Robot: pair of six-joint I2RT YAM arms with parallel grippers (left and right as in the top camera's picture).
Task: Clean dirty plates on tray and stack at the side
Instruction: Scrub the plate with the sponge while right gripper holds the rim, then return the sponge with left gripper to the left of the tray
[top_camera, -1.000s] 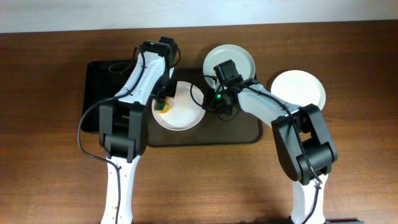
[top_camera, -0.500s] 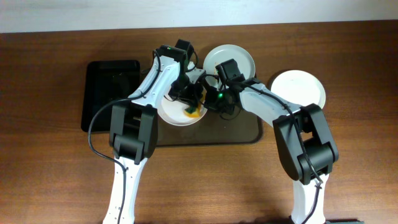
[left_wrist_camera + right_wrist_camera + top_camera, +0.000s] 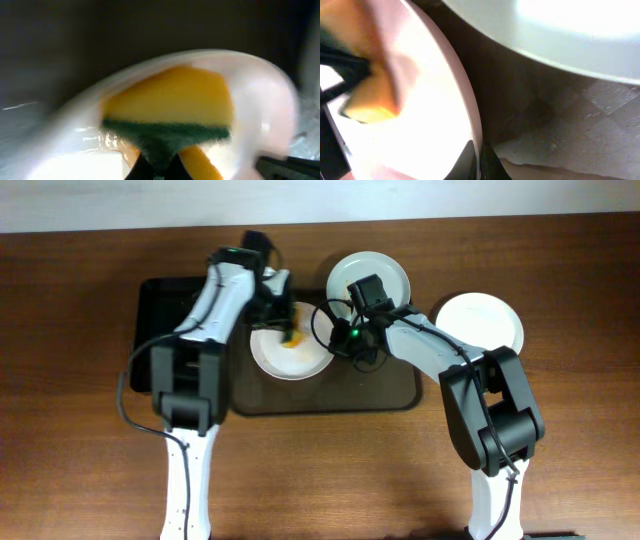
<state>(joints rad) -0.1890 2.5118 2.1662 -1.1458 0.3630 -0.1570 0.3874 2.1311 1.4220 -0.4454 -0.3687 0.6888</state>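
**Table** (image 3: 80, 440): brown wood-grain top that carries every item below.

**Large tray** (image 3: 385, 398): dark brown, glossy and rectangular, with rounded corners and a raised rim. It lies at the centre of the table.

**Small tray** (image 3: 165, 300): black and rectangular, just left of the large tray and partly covered by the left arm.

**First plate** (image 3: 300, 365): round, white, shallow plate with an orange smear. It lies inside the large tray, in its left half.

**Second plate** (image 3: 385, 268): round, white, shallow and plain. It sits at the far side, overlapping the large tray's far rim. It is near the first plate, and the right wrist view shows a gap between their edges.

**Third plate** (image 3: 485, 320): round, white, shallow and plain. It lies on the bare table to the right of the large tray, clear of it.

**Sponge** (image 3: 170, 97): yellow block with a dark green scouring layer, pressed against the far part of the first plate. The left wrist view of it is blurred.

**Left fingers** (image 3: 283, 330): closed on the sponge, gripping it at the green layer.

**Right fingers** (image 3: 490, 162): closed, pinching the right-hand rim of the first plate.
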